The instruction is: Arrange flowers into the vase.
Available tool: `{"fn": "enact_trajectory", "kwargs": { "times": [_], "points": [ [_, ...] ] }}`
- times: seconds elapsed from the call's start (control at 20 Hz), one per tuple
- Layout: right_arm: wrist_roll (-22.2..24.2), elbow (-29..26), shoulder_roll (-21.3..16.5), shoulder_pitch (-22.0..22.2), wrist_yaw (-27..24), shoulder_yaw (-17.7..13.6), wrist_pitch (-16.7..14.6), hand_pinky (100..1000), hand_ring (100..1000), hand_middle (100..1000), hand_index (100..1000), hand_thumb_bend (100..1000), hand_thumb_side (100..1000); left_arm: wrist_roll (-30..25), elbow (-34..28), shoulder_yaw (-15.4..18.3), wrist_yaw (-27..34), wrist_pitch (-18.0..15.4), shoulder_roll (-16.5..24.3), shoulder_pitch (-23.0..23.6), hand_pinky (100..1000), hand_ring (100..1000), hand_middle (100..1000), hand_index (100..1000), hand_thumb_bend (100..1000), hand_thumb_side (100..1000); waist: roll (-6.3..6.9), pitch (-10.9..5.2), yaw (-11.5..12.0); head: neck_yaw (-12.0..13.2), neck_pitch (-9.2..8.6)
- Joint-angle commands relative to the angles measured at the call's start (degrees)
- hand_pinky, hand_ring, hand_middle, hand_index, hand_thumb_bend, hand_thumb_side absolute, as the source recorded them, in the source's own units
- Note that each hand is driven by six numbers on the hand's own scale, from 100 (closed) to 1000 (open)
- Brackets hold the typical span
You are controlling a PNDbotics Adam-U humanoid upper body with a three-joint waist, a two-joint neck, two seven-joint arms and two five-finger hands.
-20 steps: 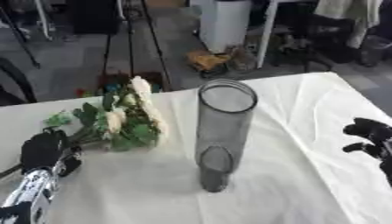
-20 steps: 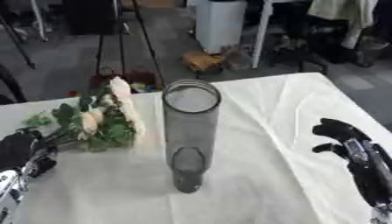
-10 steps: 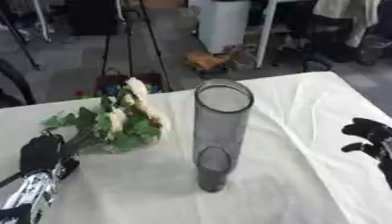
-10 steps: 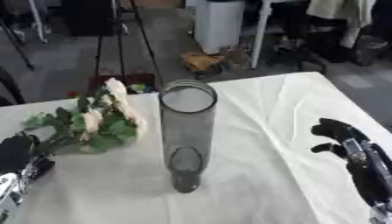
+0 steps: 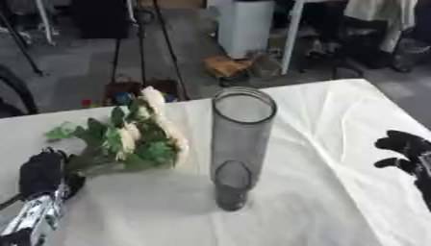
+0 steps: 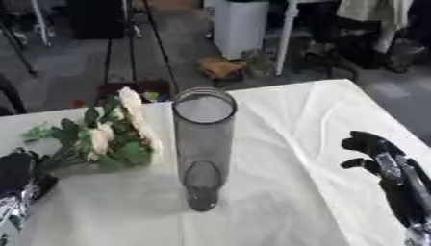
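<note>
One vase (image 5: 239,144), one flower bunch (image 5: 133,135), two robot hands

We see even, soft daylight; whole frame blurred | faint shadow under vase (image 5: 239,144); no glare

vase (image 5: 238,146): no label or print readable
flowers (image 5: 134,133): no tag readable
counter (image 6: 286,125) cloth: plain, no text
background clutter: nothing legible
</note>
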Motion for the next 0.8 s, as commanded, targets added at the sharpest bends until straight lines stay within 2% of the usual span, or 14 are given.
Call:
{"fn": "enact_trajectory", "kwargs": {
  "times": [0.05,0.45,0.8],
  "points": [
    [0.0,-0.6,-0.9,-0.6,-0.4,-0.6,-0.1,617,812,719,848,100,877,1.0,-1.0,0.1,2.3,-1.0,0.7,0.1,100,100,100,100,569,100,-0.41,-0.46,0.2,-0.1,-0.69],
    [-0.1,-0.5,-0.8,-0.4,-0.4,-0.7,-0.1,617,812,719,848,100,875,-0.9,-10.5,-0.4,7.2,-2.3,2.6,0.0,100,100,100,100,603,100,-0.64,-0.64,0.6,-0.2,-0.69],
    [-0.2,-0.4,-0.8,-0.1,-0.5,-0.8,-0.1,618,812,719,848,100,874,-3.7,-20.8,0.2,10.9,-1.0,4.7,-0.2,100,100,100,100,634,100,-0.65,-1.04,0.8,-0.4,-0.56]
  ]
}}
